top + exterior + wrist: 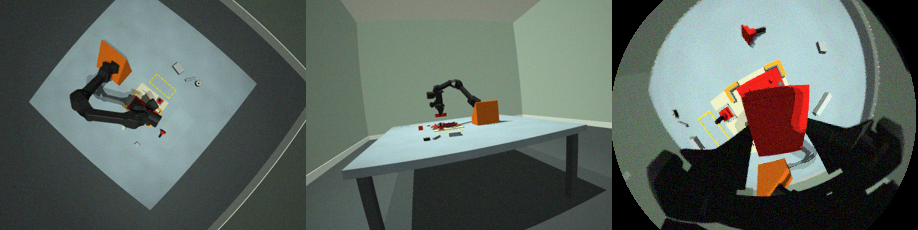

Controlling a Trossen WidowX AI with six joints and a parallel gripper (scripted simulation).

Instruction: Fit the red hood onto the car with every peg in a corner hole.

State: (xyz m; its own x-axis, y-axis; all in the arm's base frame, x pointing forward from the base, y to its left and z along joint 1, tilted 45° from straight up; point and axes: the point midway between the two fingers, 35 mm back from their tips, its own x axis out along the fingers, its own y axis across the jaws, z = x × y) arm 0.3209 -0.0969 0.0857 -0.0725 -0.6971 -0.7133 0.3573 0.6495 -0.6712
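Note:
My gripper [145, 106] [441, 114] [777, 123] is shut on the red hood [441, 115] [774, 120]. The hood hangs in the air above the car, apart from it, roughly level in the exterior view. The red chassis [156, 111] [449, 124] [754, 86] sits among yellow corner brackets [149, 126] [732, 92] on the pale jig board [719, 101]. The arm covers much of the chassis in the top view, and the hood covers part of it in the wrist view. The engine block is mostly hidden; pegs and corner holes cannot be made out.
An orange wedge [112, 58] [486, 112] [771, 177] stands by the arm's base. A red-and-black part [162, 132] [748, 34] lies beside the jig; another red part [159, 100] [726, 114] is on the board. A grey block [178, 68] [455, 134] and a wheel [198, 83] [426, 139] lie farther out.

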